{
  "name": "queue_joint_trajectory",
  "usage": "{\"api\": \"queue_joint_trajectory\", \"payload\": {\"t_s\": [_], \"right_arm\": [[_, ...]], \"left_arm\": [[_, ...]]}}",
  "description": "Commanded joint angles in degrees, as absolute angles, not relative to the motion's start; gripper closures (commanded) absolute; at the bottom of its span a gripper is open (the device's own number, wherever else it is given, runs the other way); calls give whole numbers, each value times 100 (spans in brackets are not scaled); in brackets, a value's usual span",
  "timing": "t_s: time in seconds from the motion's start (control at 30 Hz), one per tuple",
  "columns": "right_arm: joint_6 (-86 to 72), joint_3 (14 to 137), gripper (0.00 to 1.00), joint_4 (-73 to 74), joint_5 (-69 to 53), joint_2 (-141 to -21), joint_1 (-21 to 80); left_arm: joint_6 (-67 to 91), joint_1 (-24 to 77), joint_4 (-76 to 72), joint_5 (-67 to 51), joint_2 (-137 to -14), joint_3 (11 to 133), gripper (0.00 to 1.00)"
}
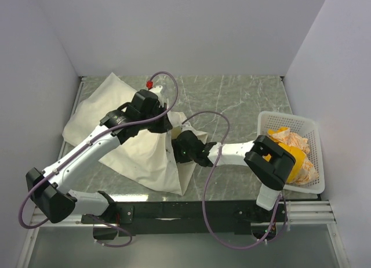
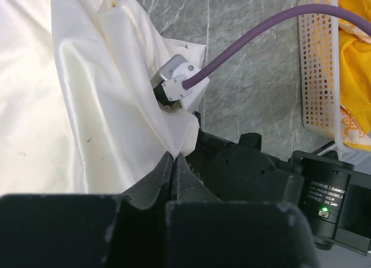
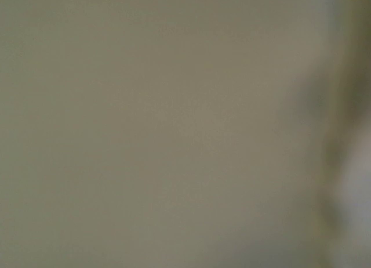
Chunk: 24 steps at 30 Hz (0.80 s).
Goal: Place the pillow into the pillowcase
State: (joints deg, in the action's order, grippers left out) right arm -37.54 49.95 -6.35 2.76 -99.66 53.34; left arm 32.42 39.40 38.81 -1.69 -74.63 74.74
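The pillowcase (image 1: pixel 124 143) is a large plain cream sack spread limp over the left half of the table; in the left wrist view the pillowcase (image 2: pixel 69 105) fills the left side. My left gripper (image 1: pixel 164 126) is shut on the sack's right edge, and the left gripper (image 2: pixel 174 159) shows its jaws pressed together on a fold of the fabric. My right gripper (image 1: pixel 181 152) reaches in from the right, with its fingers under that lifted edge and hidden. The right wrist view is only blurred beige cloth. The pillow is hidden.
A white mesh basket (image 1: pixel 307 126) holding yellow-orange cloth (image 1: pixel 293 143) stands at the right edge, seen again as the basket (image 2: pixel 316 65). A purple cable (image 1: pixel 217 120) loops over the marbled table (image 1: pixel 232 97). Grey walls enclose the back and sides.
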Motion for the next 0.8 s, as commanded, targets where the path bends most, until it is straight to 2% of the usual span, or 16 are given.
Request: {"api": "queue_joint_trajectory", "payload": {"t_s": [0.0, 0.03, 0.13, 0.43, 0.6, 0.63, 0.7, 0.77], "right_arm": [[-3998, 5072, 58, -580, 440, -10151, 5475], [-4034, 4967, 77, -589, 431, -10099, 5484], [-4148, 4642, 100, -510, 466, -9557, 5493], [-4386, 3535, 100, -238, 553, -7307, 5511], [-4386, 3357, 100, -35, 694, -6794, 5502], [-4368, 3549, 93, 78, 799, -7020, 5476], [-4202, 3787, 86, 62, 887, -7363, 5449], [-4009, 4217, 74, 18, 1106, -8039, 5423]], "left_arm": [[3287, 3911, 3841, -211, -7233, 7480, 99], [3287, 3911, 3841, -228, -7225, 7479, 99], [3296, 3911, 3823, -229, -7190, 7427, 99], [3226, 3911, 3955, -167, -7040, 7418, 99], [3147, 3911, 4069, -158, -6926, 7374, 99], [3146, 3911, 4069, -158, -6891, 7365, 99], [3164, 3911, 4078, -106, -6847, 7383, 99], [3190, 3911, 4061, -97, -6812, 7453, 98]]}}
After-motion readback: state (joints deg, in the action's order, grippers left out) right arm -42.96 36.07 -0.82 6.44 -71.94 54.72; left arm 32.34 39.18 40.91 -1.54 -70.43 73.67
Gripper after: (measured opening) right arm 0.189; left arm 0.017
